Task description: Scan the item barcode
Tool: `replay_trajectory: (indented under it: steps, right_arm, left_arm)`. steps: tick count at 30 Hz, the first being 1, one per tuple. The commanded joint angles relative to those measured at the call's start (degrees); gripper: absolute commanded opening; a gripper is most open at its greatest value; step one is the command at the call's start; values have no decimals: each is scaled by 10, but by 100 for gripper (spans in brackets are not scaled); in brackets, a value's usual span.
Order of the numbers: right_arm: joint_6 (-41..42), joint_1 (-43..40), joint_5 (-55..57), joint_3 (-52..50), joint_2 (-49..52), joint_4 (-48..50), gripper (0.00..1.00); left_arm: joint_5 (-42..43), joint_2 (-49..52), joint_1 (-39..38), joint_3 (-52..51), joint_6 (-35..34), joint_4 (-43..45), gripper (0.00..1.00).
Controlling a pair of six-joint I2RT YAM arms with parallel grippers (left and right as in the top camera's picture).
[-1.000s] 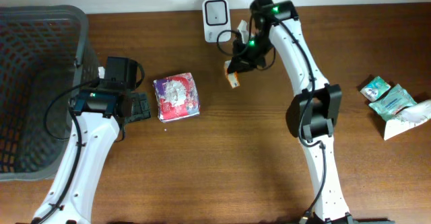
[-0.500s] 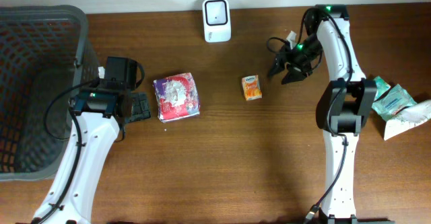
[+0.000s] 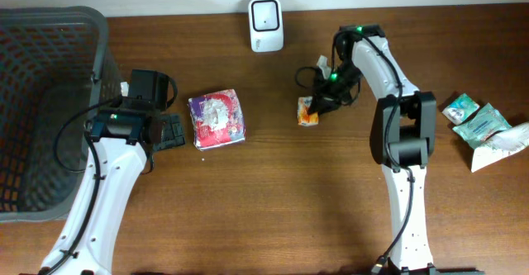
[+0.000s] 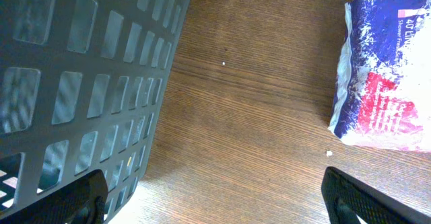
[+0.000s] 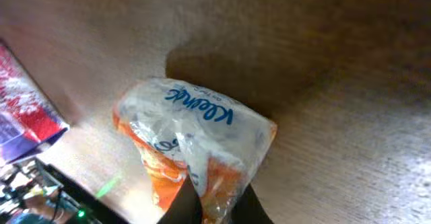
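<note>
Overhead, the small orange plastic-wrapped tissue pack (image 3: 307, 111) is mid-table, apart from the white box-shaped scanner (image 3: 266, 14). The wrist view shows the right gripper (image 5: 215, 200) pinched closed on its wrapper (Kleenex lettering). The left gripper (image 4: 222, 200) gapes wide, empty.

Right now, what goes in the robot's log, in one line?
right end effector: shut on Kleenex pack | left end effector: open, empty, beside grey basket | scanner: apart from pack

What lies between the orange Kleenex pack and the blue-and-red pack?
Nothing: only bare tabletop separates the Kleenex pack from the blue-and-red pack, seen in the overhead view.
</note>
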Motion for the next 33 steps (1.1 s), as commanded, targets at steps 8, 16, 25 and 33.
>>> replay_trajectory:
  steps: [8, 16, 25, 33]
  right_arm:
    - [-173, -7, -291, 185, 4, -143, 4]
    - [-205, 40, -389, 193, -31, -143, 4]
    - [-234, 39, -313, 193, -123, -143, 4]
    - [-379, -2, -350, 193, -123, -143, 4]
  left_arm:
    - [0, -2, 2, 0, -6, 1, 99]
    - [0, -2, 2, 0, -6, 1, 99]
    - [0, -2, 2, 0, -6, 1, 99]
    - [0, -2, 2, 0, -6, 1, 99]
